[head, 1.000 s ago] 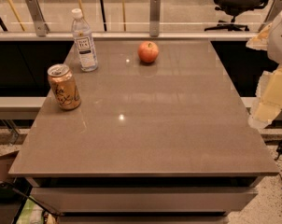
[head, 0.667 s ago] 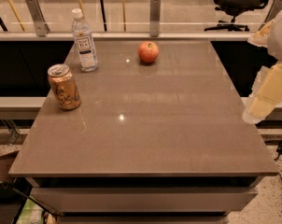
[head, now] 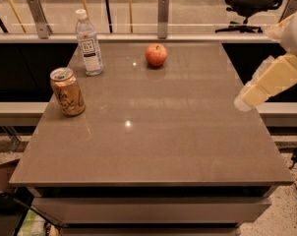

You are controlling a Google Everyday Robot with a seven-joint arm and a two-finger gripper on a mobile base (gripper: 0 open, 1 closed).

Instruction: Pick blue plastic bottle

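The blue plastic bottle stands upright at the far left of the grey table. It is clear and faintly bluish, with a white cap and a white label with dark print. My gripper is at the end of the cream-coloured arm on the right, above the table's right edge. It is far from the bottle and touches nothing.
A gold can stands near the left edge, in front of the bottle. A red apple lies at the far middle. A glass railing with metal posts runs behind the table. An office chair stands at the back right.
My arm has moved left, from beside the table to above its right edge. The bottle, can and apple have not moved.
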